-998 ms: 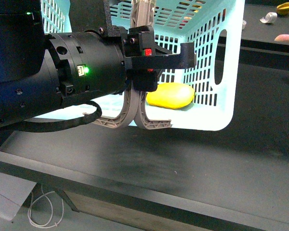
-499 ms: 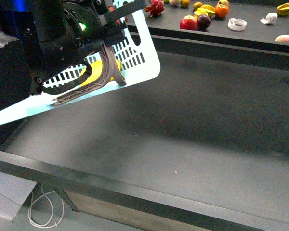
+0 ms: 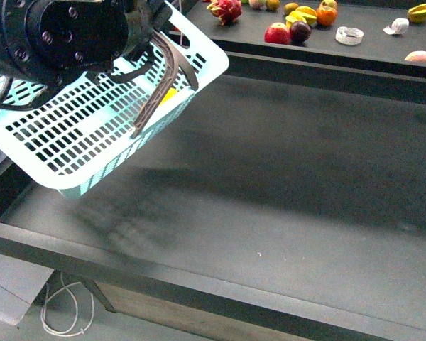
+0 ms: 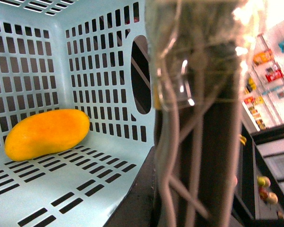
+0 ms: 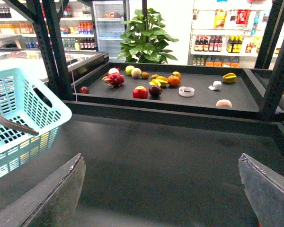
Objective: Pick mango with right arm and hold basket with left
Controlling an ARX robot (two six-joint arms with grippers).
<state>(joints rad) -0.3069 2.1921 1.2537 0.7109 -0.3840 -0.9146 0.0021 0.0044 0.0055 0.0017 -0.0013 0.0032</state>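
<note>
The light turquoise basket (image 3: 92, 128) hangs tilted above the table at the upper left of the front view. My left gripper (image 3: 153, 28) is shut on its grey-brown handles (image 3: 156, 85). The yellow mango (image 4: 47, 133) lies inside on the basket's slotted floor (image 4: 61, 189). From the front it shows only as a yellow patch (image 3: 169, 94) beside the handles. In the left wrist view the handles (image 4: 199, 142) fill the foreground and hide the fingers. My right gripper (image 5: 161, 157) is open over the dark table with nothing between its fingers (image 5: 61, 198), well to the right of the basket (image 5: 23, 118).
The dark table (image 3: 284, 177) spreads below. A raised back shelf (image 3: 369, 53) carries a dragon fruit (image 3: 226, 8), a red apple (image 3: 277, 33), an orange (image 3: 326, 14) and a starfruit (image 3: 419, 12). Black frame posts (image 5: 52, 47) stand beside the basket.
The left arm has swung the basket from close in front of the camera to the upper left. The basket has tipped, so its open top now faces the camera.
</note>
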